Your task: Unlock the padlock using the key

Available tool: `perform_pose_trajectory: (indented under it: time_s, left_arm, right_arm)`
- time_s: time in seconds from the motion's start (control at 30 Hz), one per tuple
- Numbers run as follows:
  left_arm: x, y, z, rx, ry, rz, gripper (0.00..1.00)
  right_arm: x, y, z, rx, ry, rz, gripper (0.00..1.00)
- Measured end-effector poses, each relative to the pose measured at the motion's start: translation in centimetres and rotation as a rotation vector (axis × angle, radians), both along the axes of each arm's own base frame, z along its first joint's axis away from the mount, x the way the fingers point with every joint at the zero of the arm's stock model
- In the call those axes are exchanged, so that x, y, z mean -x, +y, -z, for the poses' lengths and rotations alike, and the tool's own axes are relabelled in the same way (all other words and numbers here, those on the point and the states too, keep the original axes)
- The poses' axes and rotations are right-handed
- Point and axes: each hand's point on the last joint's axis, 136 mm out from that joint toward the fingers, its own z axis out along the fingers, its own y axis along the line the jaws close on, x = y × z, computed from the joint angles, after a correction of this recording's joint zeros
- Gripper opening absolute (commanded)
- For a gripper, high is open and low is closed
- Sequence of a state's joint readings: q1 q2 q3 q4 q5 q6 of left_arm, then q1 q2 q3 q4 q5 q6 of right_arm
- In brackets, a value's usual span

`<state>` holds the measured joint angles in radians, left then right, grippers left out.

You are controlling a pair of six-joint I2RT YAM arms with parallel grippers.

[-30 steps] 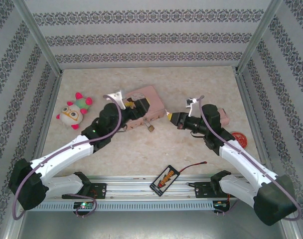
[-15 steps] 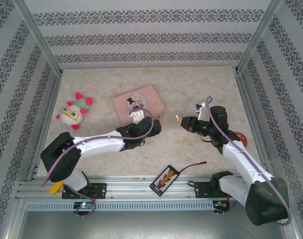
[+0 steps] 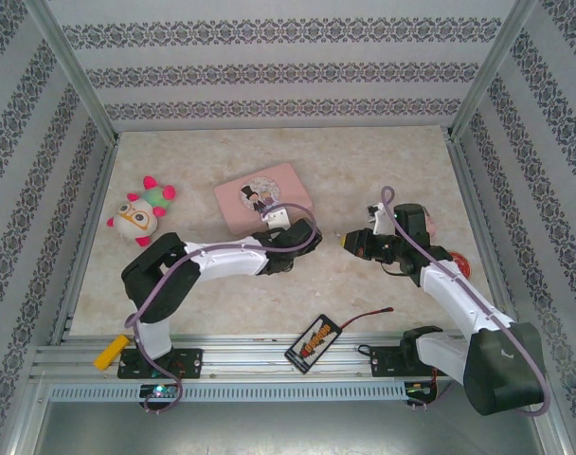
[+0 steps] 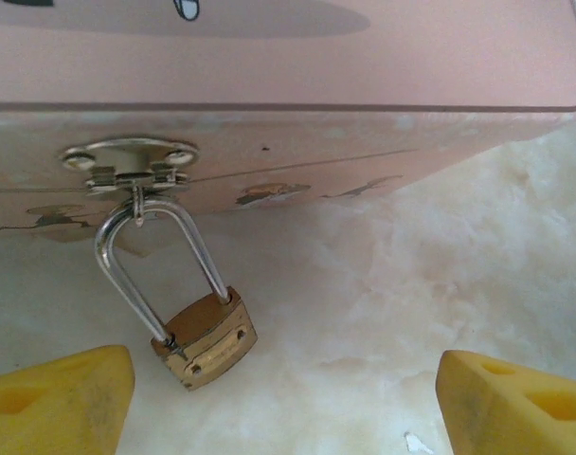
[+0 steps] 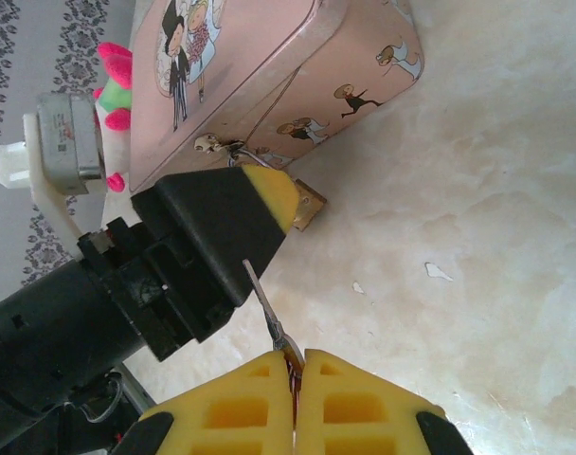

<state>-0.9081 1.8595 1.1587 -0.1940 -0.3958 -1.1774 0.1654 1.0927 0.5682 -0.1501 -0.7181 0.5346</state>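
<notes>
The pink tin lies on the table left of centre, toward the far edge. The padlock hangs by its silver shackle from the clasp on the tin's near wall. Its brass body rests tilted on the tabletop just in front of the tin.

The left gripper faces that wall with its jaws spread wide and nothing between them. Its yellow fingertips sit near the lock, one to each side, and do not touch it.

The right gripper is right of the tin, near the table's middle. Its jaws are pressed together on the key, whose thin blade sticks out toward the left gripper and the tin. The blade tip is close to the left gripper's finger and apart from the padlock.

A plush toy lies near the left edge.
</notes>
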Motion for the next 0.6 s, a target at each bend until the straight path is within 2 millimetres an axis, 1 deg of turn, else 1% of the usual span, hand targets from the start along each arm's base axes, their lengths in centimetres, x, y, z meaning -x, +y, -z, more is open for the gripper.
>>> perform_pose_trajectory:
  time_s: [0.1,0.27,0.4,0.6]
  left_arm:
    - [0.0,0.3,1.0,-0.032,0.026,-0.02,0.77]
    - [0.2,1.8,2.7,-0.079,0.074,-0.061,0.76]
    - [-0.1,2.8,3.1,-0.094,0.082,-0.092,0.75]
    - [-0.3,3.3,3.9,-0.119,0.093,-0.105,0.77]
  right_arm:
    - [-0.2,0.0,-0.1,0.01,-0.011,-0.006,0.0]
    - [-0.5,0.0,0.0,0.018,-0.015,-0.016,0.0]
    - [-0.6,0.1,0.3,0.022,-0.008,-0.022,0.0]
    - [-0.8,0.2,0.7,0.021,0.009,-0.027,0.0]
